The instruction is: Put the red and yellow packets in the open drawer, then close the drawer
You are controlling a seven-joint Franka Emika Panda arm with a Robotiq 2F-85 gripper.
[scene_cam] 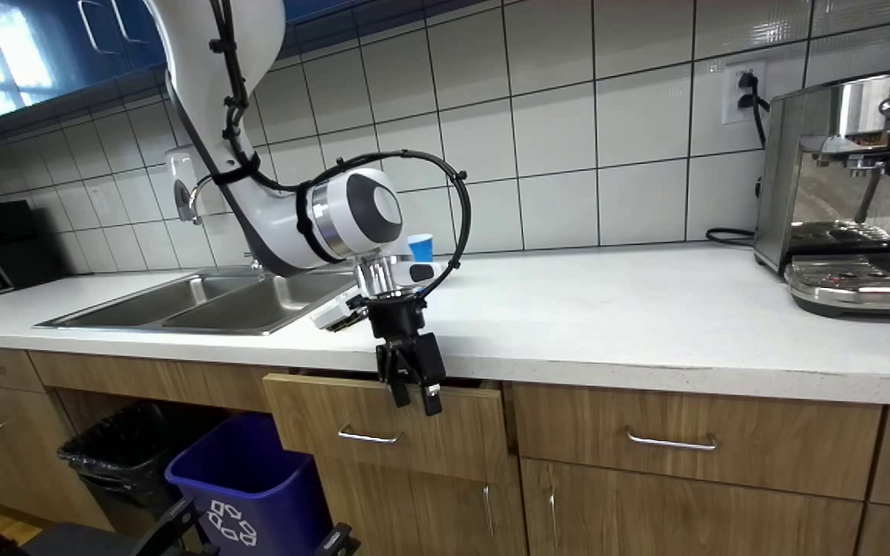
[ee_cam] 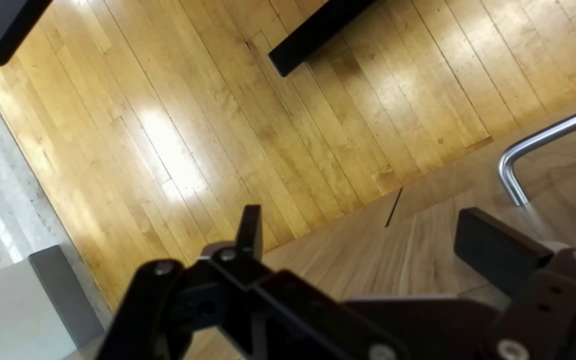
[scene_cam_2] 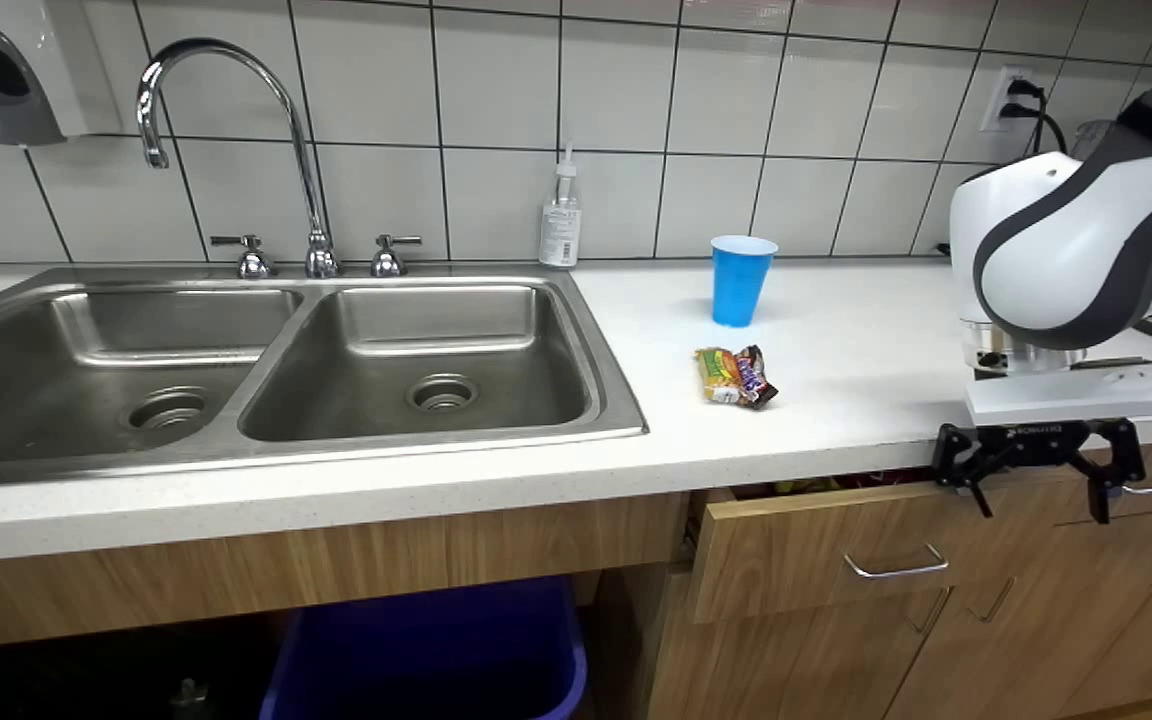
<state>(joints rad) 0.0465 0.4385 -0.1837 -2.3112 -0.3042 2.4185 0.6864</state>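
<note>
In an exterior view the drawer (scene_cam: 418, 446) stands partway out, and the gripper (scene_cam: 416, 400) hangs pointing down at its front; whether it touches the wood cannot be told. The blue cup (scene_cam: 420, 247), partly hidden, stands on the counter (scene_cam: 607, 309) above and behind the drawer. The drawer itself should move stiffly and with some weight: a level push near its bar handle (scene_cam: 368, 437) looks safer than a shove at one corner, which could make it bind.

In an exterior view a yellow packet (scene_cam_2: 716, 376) with orange on it lies on the counter, behind the drawer's end farther from the gripper, touching a dark wrapper (scene_cam_2: 757, 380). Inside the drawer a yellowish patch (scene_cam_2: 804, 486) and a dark red patch (scene_cam_2: 884, 479) show over the front; too little is seen to say whether these are the packets meant. Such packets ought to be light, soft and slick, with contents that may crush, so a gentle pinch across the middle should serve better than a nip at one end.

In the wrist view the fingers (ee_cam: 493, 247) are spread wide with nothing between them. The sight line runs down past the drawer's front to the floor (ee_cam: 243, 125), and a bar handle, probably the drawer's, shows near one finger.
</note>
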